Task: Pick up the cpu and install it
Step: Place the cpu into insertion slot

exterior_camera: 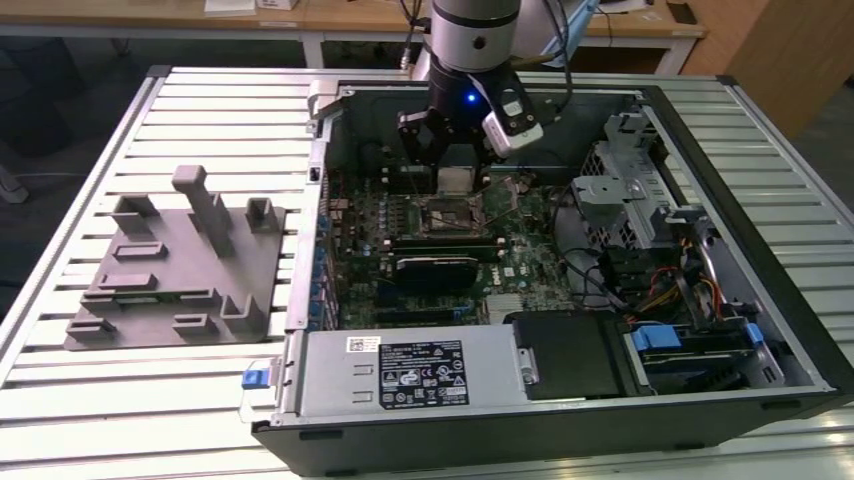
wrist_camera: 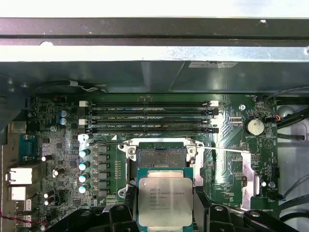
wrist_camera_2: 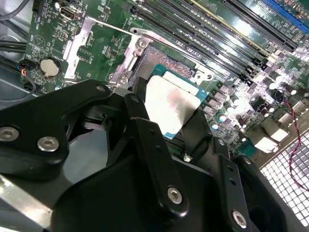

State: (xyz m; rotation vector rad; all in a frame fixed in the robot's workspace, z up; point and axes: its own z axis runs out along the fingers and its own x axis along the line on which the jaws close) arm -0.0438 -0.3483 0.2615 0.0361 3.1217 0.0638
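Observation:
The cpu (exterior_camera: 458, 179) is a thin square chip with a pale silver top, and it hangs a little above the motherboard inside the open computer case. My gripper (exterior_camera: 455, 168) is shut on it, one black finger on each of two opposite edges. In both wrist views the cpu (wrist_camera: 165, 200) (wrist_camera_2: 170, 102) sits between the fingers (wrist_camera: 200, 205) (wrist_camera_2: 145, 130), just beside and above the open dark socket (wrist_camera: 161, 157) (wrist_camera_2: 166, 60). The socket (exterior_camera: 447, 213) holds no chip, and its metal load plate (wrist_camera_2: 94, 41) is swung up and away.
Long memory slots (wrist_camera: 149, 116) run beside the socket. The case wall (exterior_camera: 481, 95) stands close behind the arm. A drive cage (exterior_camera: 641, 190) and cables fill the exterior view's right, with a power supply (exterior_camera: 400, 370) in front. A grey plastic fixture (exterior_camera: 180, 260) lies on the slatted table (exterior_camera: 80, 420).

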